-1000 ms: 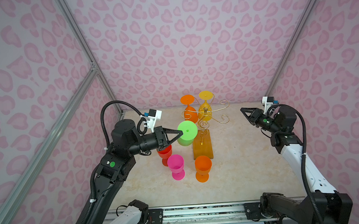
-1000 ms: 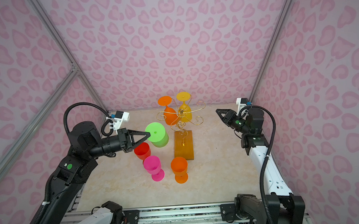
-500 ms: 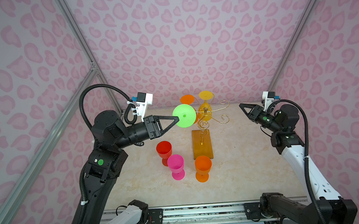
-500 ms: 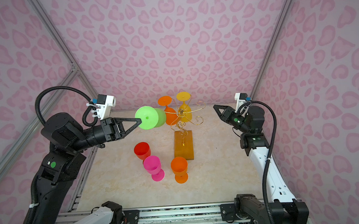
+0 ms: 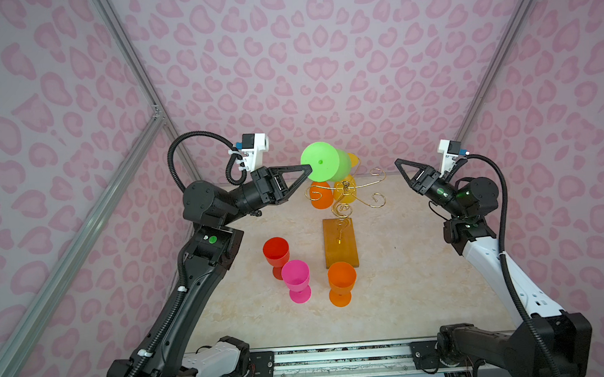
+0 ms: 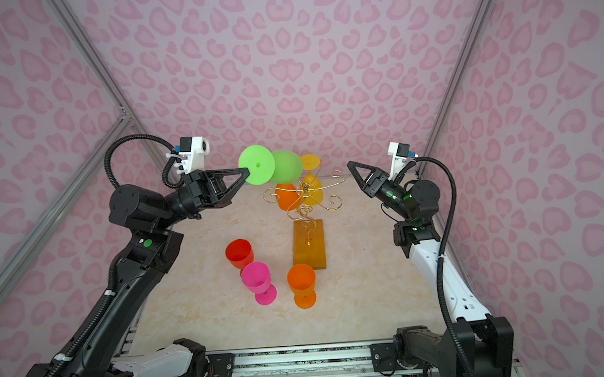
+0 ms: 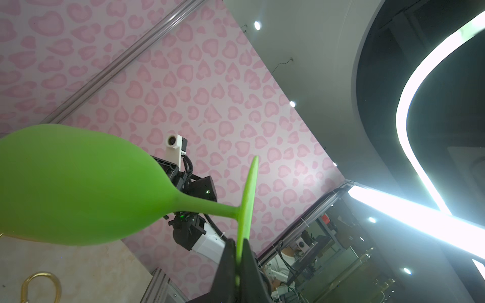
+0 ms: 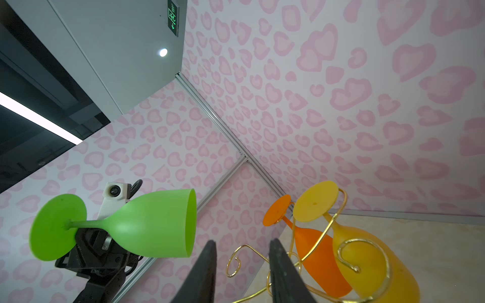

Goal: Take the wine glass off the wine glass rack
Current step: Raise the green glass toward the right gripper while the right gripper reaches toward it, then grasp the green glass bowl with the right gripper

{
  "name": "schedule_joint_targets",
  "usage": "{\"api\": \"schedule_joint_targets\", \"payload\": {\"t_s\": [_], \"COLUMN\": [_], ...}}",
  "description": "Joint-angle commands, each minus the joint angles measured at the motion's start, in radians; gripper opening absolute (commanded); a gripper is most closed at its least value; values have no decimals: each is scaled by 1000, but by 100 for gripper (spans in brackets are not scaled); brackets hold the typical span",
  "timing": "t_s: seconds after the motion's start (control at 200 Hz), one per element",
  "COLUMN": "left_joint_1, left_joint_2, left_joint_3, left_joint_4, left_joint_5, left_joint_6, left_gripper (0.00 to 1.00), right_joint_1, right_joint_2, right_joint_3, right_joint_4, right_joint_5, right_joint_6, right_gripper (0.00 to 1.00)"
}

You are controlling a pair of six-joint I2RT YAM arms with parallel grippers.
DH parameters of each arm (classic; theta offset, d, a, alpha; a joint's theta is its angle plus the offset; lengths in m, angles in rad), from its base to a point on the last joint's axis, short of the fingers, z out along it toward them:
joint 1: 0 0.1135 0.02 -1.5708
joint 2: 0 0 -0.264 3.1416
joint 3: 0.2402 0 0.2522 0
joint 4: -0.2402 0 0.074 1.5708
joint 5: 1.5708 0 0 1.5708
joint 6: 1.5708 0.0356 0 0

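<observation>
green wine glass [image 5: 329, 166] clamped in left tool [image 5: 309, 168].

In a top view the green wine glass [image 5: 327, 165] hides the foot of the hanging orange glass [image 5: 320, 197] and most of the foot of the yellow glass [image 5: 339, 195]. The left wrist view cuts off its bowl and shows only 1 curl of the wine glass rack [image 7: 40, 274].

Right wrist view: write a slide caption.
Left gripper pinches green glass by its foot; orange glass and yellow glass hang on the rack.
</observation>
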Motion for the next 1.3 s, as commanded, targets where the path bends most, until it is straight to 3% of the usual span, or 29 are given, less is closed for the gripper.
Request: {"api": "schedule_joint_targets", "payload": {"t_s": [0.0, 0.32, 0.595, 1.295], "left_joint_1": [-6, -43, -67, -76], "left_joint_2": [38, 166, 265, 397], "left_joint_3": [-36, -108, -104, -57], "left_joint_4": [316, 650, 806, 959], "left_joint_5": [-26, -91, -124, -162], "left_joint_6": [-179, -394, -504, -648], "left_gripper": [3, 3, 3, 3], "right_joint_1": [31, 83, 89, 109], "right_joint_2": [42, 119, 112, 187], "right_joint_3": [12, 10, -25, -19], "right_joint_4": [216, 330, 359, 652], "right_joint_5": [-24, -36, -32, -85], "right_joint_6": [90, 159, 171, 352], "right_gripper": [36, 38, 38, 37]}}
